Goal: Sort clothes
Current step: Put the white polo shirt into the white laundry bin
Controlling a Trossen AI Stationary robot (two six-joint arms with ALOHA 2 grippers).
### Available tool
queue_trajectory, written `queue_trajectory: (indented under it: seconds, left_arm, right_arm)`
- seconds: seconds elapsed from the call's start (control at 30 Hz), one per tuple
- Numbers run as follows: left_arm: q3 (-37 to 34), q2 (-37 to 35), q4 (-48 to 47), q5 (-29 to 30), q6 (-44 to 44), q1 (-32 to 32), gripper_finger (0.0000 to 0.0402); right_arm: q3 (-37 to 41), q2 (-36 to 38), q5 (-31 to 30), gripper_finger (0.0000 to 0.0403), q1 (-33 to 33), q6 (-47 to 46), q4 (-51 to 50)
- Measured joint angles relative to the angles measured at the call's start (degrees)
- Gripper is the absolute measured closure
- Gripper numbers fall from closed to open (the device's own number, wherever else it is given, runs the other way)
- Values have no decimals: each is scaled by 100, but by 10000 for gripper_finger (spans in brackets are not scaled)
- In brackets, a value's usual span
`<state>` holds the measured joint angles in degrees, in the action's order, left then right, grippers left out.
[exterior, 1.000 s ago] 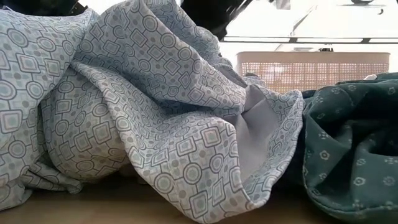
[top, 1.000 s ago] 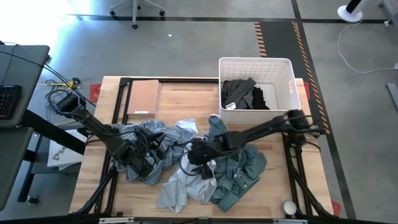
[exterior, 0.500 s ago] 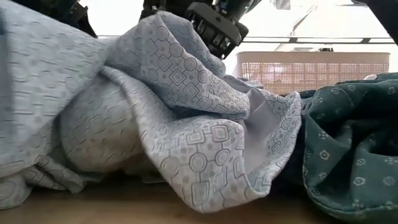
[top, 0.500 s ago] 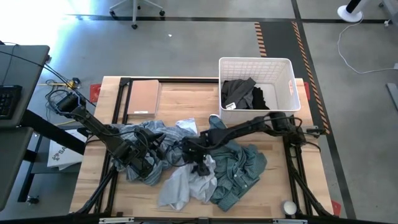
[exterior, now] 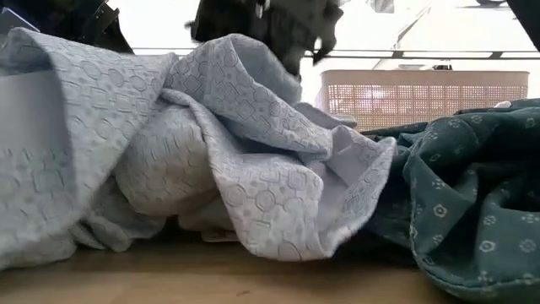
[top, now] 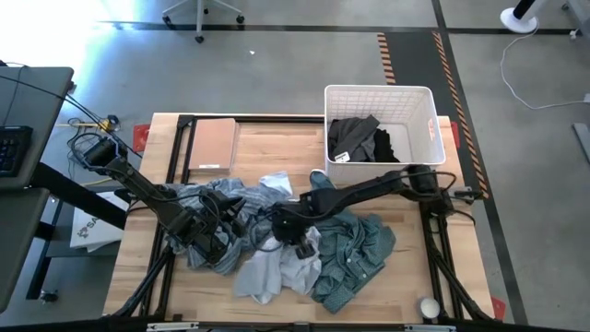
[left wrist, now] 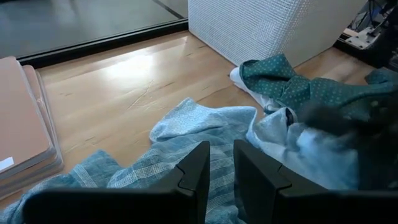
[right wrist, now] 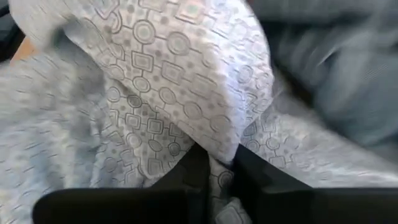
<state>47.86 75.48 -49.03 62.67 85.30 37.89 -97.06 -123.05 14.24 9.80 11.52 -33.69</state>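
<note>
White fabric printed with grey circles and squares, the patterned shirt, is lying crumpled at the table's front middle in the high view; we are logging the right gripper pressing down on its upper edge. Beside it, toward the right arm, a dark green dotted shirt is sprawling; toward the left arm, a blue-grey plaid shirt is bunching under the left gripper. A black garment is sitting inside the white plastic slatted basket.

Low view: we are noting the patterned shirt heaped in front, the green one alongside.

Left wrist view: the fingers are standing nearly together over plaid cloth, gripping nothing visible.

Right wrist view: the fingers are pinching a fold of patterned shirt.
</note>
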Motion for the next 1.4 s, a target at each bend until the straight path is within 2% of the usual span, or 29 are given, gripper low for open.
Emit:
queue_trajectory:
  seconds: [0.2, 0.47, 0.67, 0.87, 0.97, 1.07, 1.27, 1.4]
  left_arm:
    - [-1, 0, 18, -5, 1, 0, 332]
    - [-2, 0, 55, -69, -1, 4, 332]
    - [-2, 0, 83, -68, -4, 4, 332]
    - [-2, 0, 91, -63, -4, 4, 332]
    - [-2, 0, 91, -50, -4, 4, 332]
    - [-2, 0, 91, -48, -13, 4, 332]
    - [-2, 0, 93, -45, -46, 0, 332]
    - [-2, 0, 93, -44, -46, 0, 332]
  right_arm:
    - [-653, 564, -1379, 372, 405, 472, -700]
    - [-863, 1624, -4024, 382, 793, 1103, -881]
    - [-871, 3175, -5873, 390, 669, 1514, -58]
    - [-885, 4609, -7004, 391, 133, 2512, 1245]
    - [-875, 5114, -7064, 391, -352, 2544, 1179]
    - [-743, 5501, -7006, 391, -837, 2128, 566]
    - [-277, 5904, -6089, 390, -1707, 964, -1094]
    - [178, 5944, -5811, 390, -2141, 774, -1384]
